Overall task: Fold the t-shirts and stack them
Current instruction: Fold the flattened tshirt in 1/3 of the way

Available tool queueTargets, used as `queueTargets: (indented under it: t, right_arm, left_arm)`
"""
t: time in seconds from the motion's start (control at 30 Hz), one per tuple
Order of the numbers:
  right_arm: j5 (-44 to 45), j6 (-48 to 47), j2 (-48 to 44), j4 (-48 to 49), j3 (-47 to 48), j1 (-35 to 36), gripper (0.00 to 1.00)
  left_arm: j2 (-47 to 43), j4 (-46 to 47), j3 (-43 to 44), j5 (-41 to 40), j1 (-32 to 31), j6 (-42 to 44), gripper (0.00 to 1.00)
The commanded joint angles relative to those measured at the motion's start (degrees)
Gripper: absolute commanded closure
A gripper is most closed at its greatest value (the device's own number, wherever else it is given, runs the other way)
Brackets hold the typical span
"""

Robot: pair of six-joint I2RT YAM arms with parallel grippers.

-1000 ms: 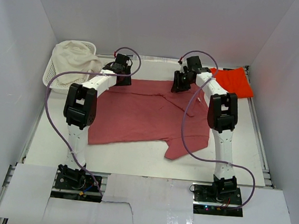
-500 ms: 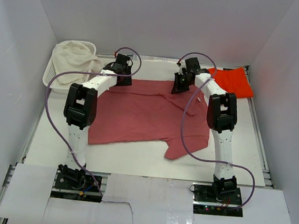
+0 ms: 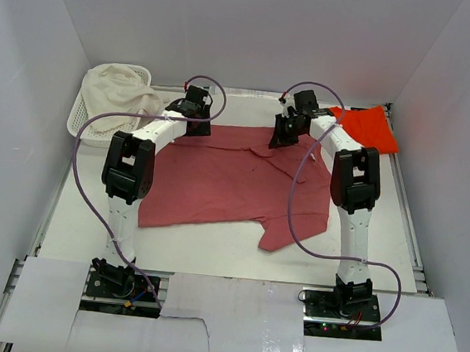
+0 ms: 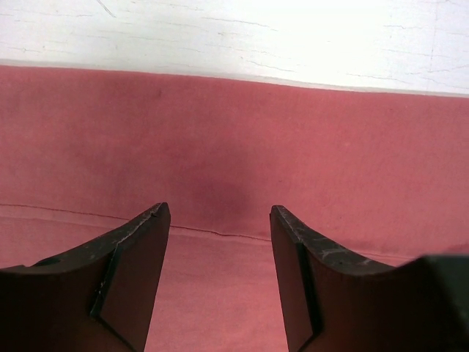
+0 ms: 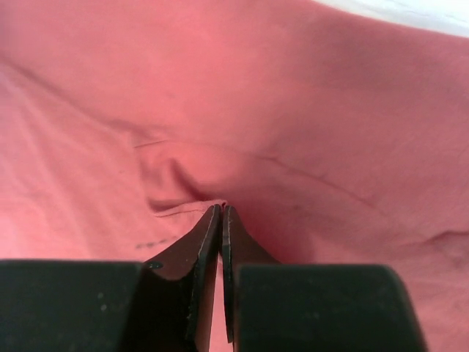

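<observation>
Rose-red t-shirt [image 3: 218,183] far edge: R gripper [image 5: 221,208] pinch; L gripper [image 4: 220,214] agape

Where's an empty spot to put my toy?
Bare table lies between the rose shirt and the arm bases, and right of it, this side of the orange shirt. The far edge is crowded: basket, both arms.
</observation>
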Motion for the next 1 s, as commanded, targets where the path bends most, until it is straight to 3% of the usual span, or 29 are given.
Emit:
queueTargets:
  t: [0.0, 0.33, 0.6, 0.73, 0.77, 0.83, 0.97]
  right_arm:
    - [-4.18, 0.7, -5.02, 1.69, -1.37, 0.19, 0.92]
    - [-17.09, 2.2, -4.75, -2.44, -4.71, 0.28, 0.9]
    - [-25.97, 3.34, -7.04, -2.53, -12.53, 0.63, 0.88]
    - [-30.98, 3.35, -7.57, -2.8, -14.73, 0.63, 0.74]
    - [-31.69, 3.52, -8.18, -2.71, -15.26, 0.63, 0.61]
    - [-32.05, 3.61, -8.79, -2.44, -16.4, 0.63, 0.5]
    - [-37.04, 3.43, -10.81, -0.25, -18.07, 0.54, 0.49]
  left_arm:
    - [-2.54, 0.04, 0.03, -0.15, -0.66, 0.37, 0.32]
    - [-2.28, 0.04, -0.06, 0.11, -1.1, 0.46, 0.32]
    - [-1.57, 0.04, 0.38, 0.38, -1.54, 0.46, 0.31]
    - [-1.4, 0.04, 0.38, 0.46, -1.97, 0.46, 0.31]
    - [-1.31, 0.04, 0.38, 0.46, -1.97, 0.37, 0.31]
    - [-1.31, 0.04, 0.47, 0.55, -2.06, 0.46, 0.31]
    - [-1.13, -0.04, 0.99, 0.47, -2.24, 0.64, 0.31]
